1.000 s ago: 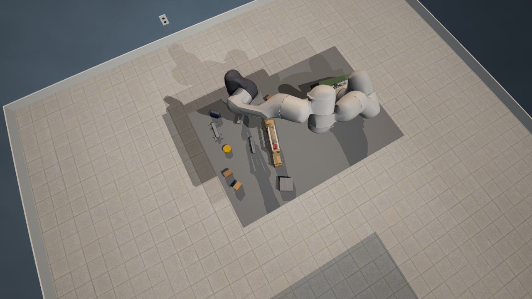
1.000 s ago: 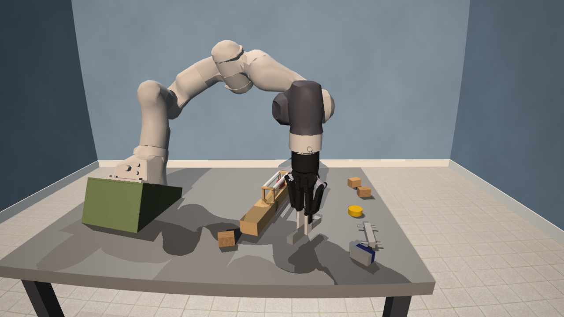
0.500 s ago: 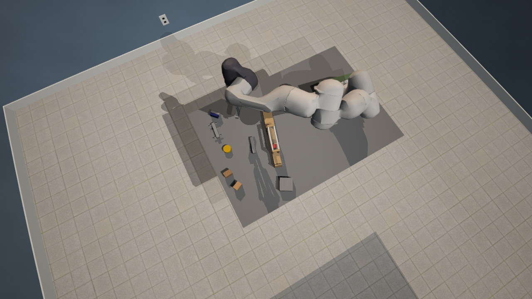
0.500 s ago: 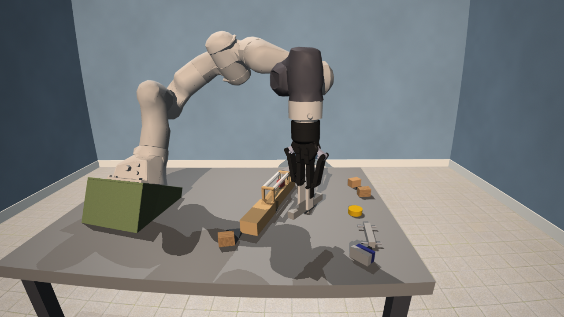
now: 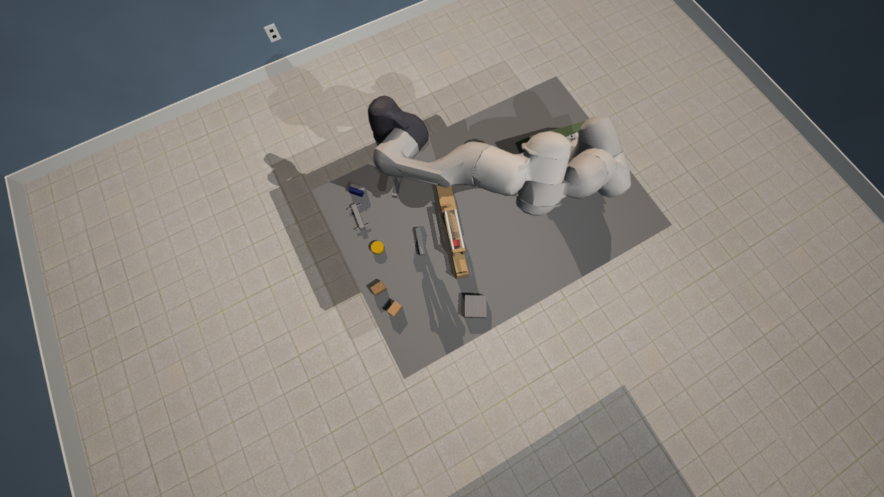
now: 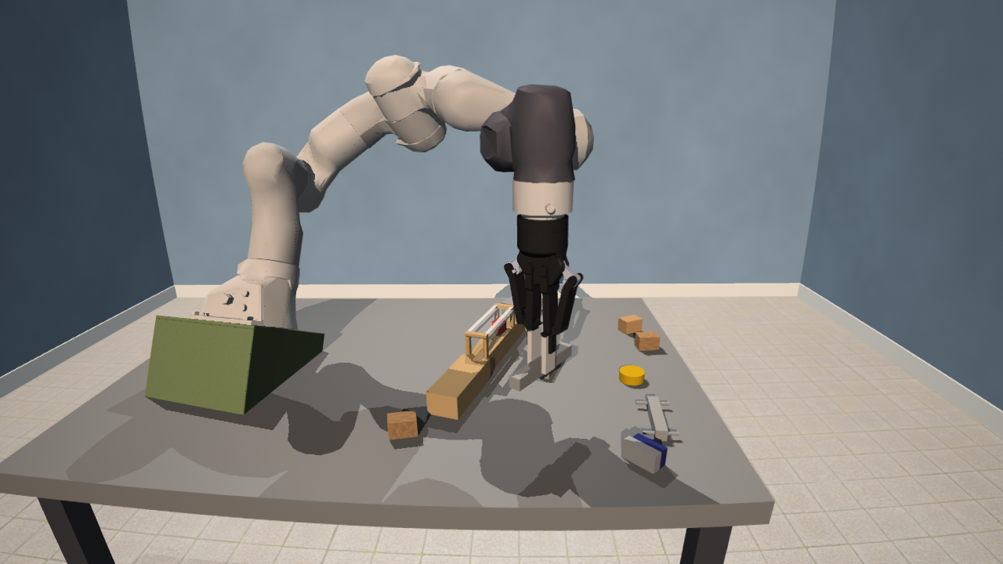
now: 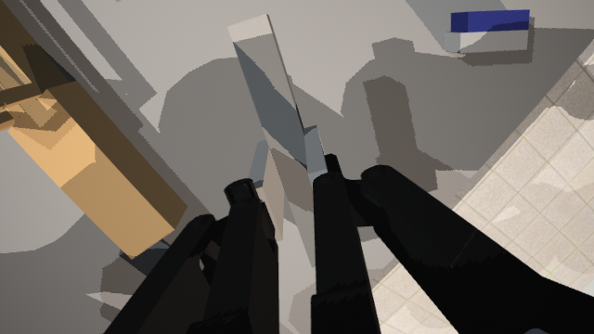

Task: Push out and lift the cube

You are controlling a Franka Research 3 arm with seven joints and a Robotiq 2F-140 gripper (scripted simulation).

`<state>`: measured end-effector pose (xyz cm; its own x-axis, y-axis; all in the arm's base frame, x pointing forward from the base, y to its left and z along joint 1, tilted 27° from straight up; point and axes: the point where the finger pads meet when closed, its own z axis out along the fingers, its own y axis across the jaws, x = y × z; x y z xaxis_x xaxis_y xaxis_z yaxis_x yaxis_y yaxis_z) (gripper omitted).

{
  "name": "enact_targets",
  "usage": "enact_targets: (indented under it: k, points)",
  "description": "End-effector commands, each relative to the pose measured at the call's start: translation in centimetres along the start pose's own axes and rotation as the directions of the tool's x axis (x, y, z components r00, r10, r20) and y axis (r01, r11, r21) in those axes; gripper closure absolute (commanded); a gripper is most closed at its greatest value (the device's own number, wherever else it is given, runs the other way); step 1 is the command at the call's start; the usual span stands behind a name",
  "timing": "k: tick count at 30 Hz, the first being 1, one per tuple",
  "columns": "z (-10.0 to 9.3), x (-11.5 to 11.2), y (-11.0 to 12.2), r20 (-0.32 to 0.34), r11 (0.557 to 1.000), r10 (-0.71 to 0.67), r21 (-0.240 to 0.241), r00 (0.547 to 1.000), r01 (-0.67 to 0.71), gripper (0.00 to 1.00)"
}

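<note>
The wooden channel (image 5: 460, 264) (image 6: 448, 394) (image 7: 99, 183) lies along the middle of the table, with a clear-roofed stretch (image 6: 490, 323). The small red cube (image 5: 456, 243) sits inside it under that roof. My gripper (image 6: 544, 335) (image 7: 293, 154) points straight down beside the channel's near half, on its right in the exterior view. It is shut on a grey angled stick (image 6: 541, 363) (image 7: 274, 93), whose lower end (image 6: 520, 382) hangs well above the table. In the top view the arm hides the fingers.
A wooden cube (image 6: 402, 424) lies at the channel's near end. A grey bar (image 5: 419, 239) lies beside the channel. Also here are a yellow disc (image 6: 631, 374) (image 5: 377, 247), two wooden cubes (image 6: 629, 323) (image 6: 646, 341), a grey cross-shaped tool (image 6: 656, 413), a blue-topped block (image 6: 643, 450) (image 7: 487, 30), a grey box (image 5: 474, 305) and a green wedge (image 6: 203, 364).
</note>
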<state>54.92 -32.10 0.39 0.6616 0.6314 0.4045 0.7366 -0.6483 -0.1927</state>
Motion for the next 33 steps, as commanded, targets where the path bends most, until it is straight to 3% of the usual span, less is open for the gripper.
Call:
enact_targets:
  k: [1, 18, 22, 24, 30, 33]
  points:
    - [-0.1, 0.0, 0.0, 0.003, 1.0, 0.007, 0.001, 1.0, -0.007, 1.0]
    - [-0.4, -0.1, -0.8, 0.005, 1.0, -0.009, -0.003, 1.0, 0.009, 1.0]
    - [-1.3, -0.3, -4.8, 0.014, 0.996, -0.084, -0.014, 0.996, 0.084, 1.0]
    - [-1.3, -0.3, -4.8, 0.014, 0.996, -0.084, -0.014, 0.996, 0.084, 1.0]
    - [-0.9, -0.4, -14.7, 0.01, 0.967, -0.255, -0.007, 0.967, 0.255, 1.0]
    - [-0.3, -0.4, -17.6, 0.004, 0.952, -0.305, 0.0, 0.952, 0.305, 1.0]
